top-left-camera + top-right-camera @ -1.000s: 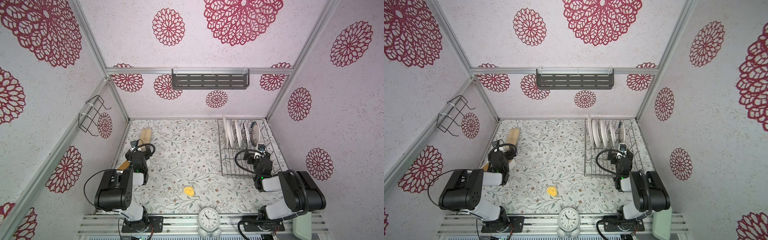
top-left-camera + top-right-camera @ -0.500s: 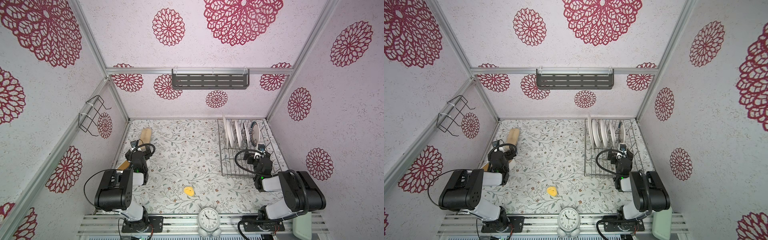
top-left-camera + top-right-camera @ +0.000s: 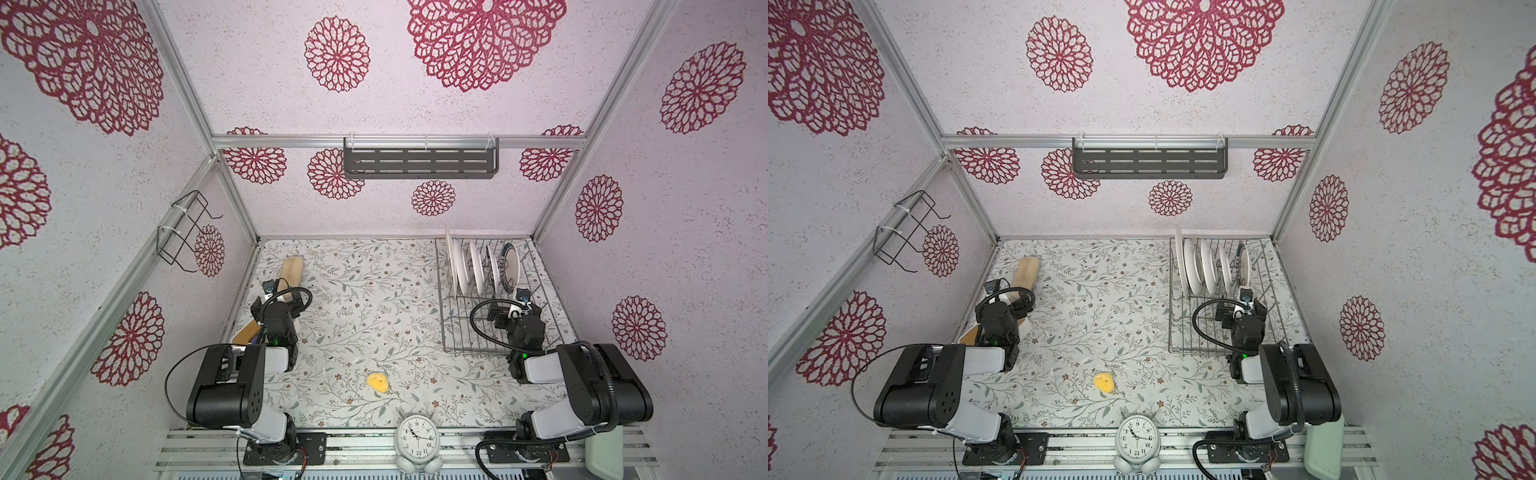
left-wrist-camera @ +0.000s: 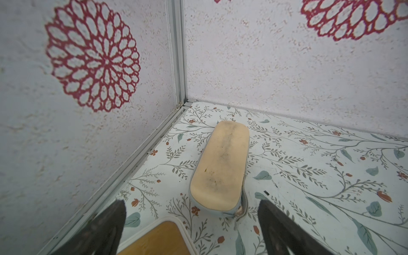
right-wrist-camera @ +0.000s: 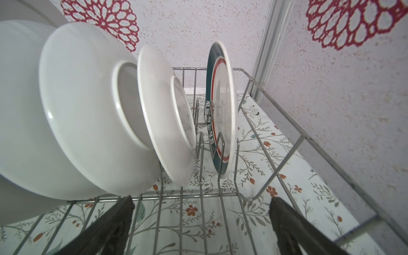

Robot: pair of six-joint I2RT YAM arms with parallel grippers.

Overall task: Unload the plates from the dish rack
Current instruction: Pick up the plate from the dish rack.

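The left wrist view shows the left gripper [image 4: 191, 204]: its dark fingers are spread wide, low over the table [image 3: 374, 291], and aimed at a peach oblong pouch [image 4: 220, 165] with a grey zipped edge. A corner of a pale-rimmed wooden board [image 4: 161, 239] lies between the fingers. In both top views these fingers can be made out.

The right wrist view shows the right gripper [image 5: 202, 199], fingers equally wide. It hovers over the bare wire floor of the dish rack [image 5: 287, 154], short of the plates [image 5: 92, 110] and touching none. That view also shows the teal-and-red rim and the lettering on the rightmost plate.

The top views give the count:
- one pouch and one board
- one small yellow lump [image 3: 377, 382]
- one white alarm clock [image 3: 415, 436] at the front edge
- one rack in the table's back right corner
- five plates, standing on edge in the rack's rear half

The table wears a white sheet printed with leafy sprigs and small red flowers. The walls [image 3: 374, 216] are pale and rough, with crimson rosettes, and are framed in aluminium bars [image 3: 270, 142]. One black wire holder [image 3: 183, 232] hangs on the left wall. One dark slotted shelf [image 3: 419, 166] hangs at the back.
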